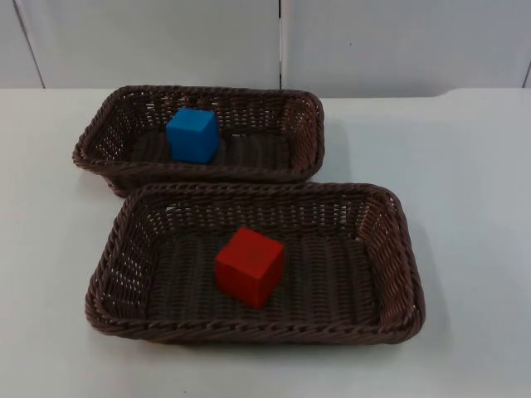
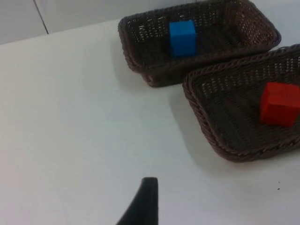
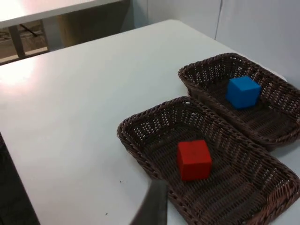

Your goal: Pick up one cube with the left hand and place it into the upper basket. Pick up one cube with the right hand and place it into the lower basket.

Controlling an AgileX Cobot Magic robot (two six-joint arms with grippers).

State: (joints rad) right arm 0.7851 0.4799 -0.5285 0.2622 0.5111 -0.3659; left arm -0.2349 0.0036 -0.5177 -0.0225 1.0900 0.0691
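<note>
Blue cube (image 1: 192,135) sits in upper basket (image 1: 309,133), red cube (image 1: 249,266) in lower basket (image 1: 398,249); we judge both placements done, nothing more to pick. Claws' state: cannot tell.

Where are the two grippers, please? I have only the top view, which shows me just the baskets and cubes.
Observer: The left gripper hangs over the bare white table, off to the side of both baskets and touching neither.
Operator: Thank you. And the right one?
Observer: The right gripper is high up, clear of the lower basket, with the red cube lying inside, ahead of it.
Operator: Is anything beyond our table?
Observer: Yes, a second white table top stands past its edge.
</note>
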